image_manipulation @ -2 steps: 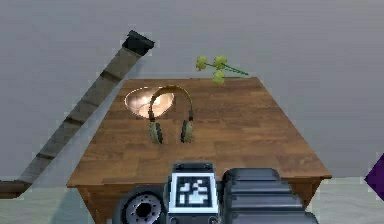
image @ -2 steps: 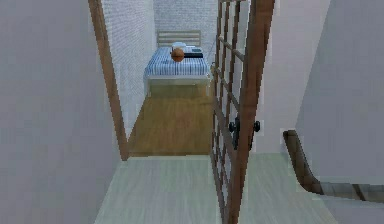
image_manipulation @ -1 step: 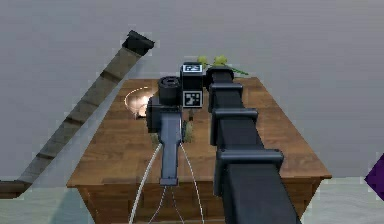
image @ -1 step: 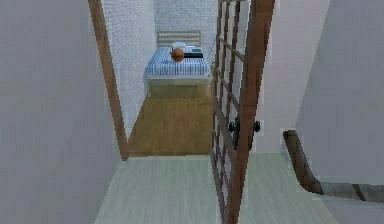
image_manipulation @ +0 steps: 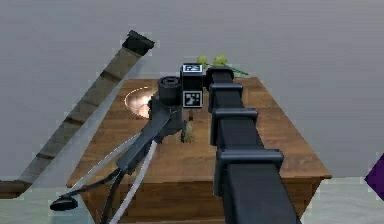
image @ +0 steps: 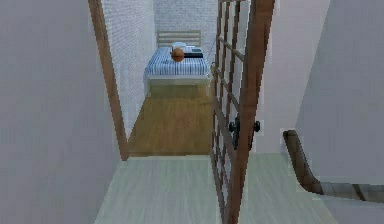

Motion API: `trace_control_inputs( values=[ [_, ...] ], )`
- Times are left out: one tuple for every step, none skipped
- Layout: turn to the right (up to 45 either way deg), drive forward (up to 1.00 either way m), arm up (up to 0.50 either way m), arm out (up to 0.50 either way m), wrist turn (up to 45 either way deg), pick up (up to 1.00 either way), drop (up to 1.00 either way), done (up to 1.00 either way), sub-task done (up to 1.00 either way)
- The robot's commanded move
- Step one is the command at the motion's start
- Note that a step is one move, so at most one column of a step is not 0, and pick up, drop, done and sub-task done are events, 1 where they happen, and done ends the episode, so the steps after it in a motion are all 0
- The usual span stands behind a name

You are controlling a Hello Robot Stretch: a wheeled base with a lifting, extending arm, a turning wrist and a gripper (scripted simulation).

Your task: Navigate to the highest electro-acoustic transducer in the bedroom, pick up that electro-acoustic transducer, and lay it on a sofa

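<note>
Bedroom boards run past an open paned door (image: 235,100) to a blue-striped bed (image: 178,68) carrying an orange ball (image: 177,54) and a dark flat object (image: 194,52); which small shape there is the transducer cannot be told. At a wooden table (image_manipulation: 285,125), the arm (image_manipulation: 245,150) reaches straight out across the top. The gripper (image_manipulation: 85,208) sits left of two white markers (image_manipulation: 192,97), its thin fingers (image_manipulation: 112,166) slanting down past the near edge. Whether it grips anything cannot be told. A pale disc (image_manipulation: 135,100) lies just beyond its body, a green sprig (image_manipulation: 215,64) past the markers, a dark rail (image_manipulation: 90,100) leaning alongside.
</note>
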Motion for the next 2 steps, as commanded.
trace_control_inputs(
  values=[
    [0.0,0.0,0.0,0.0,45.0,0.0,0.0,0.0,0.0],
    [0.0,0.0,0.0,0.0,45.0,0.0,0.0,0.0,0.0]
  ],
)
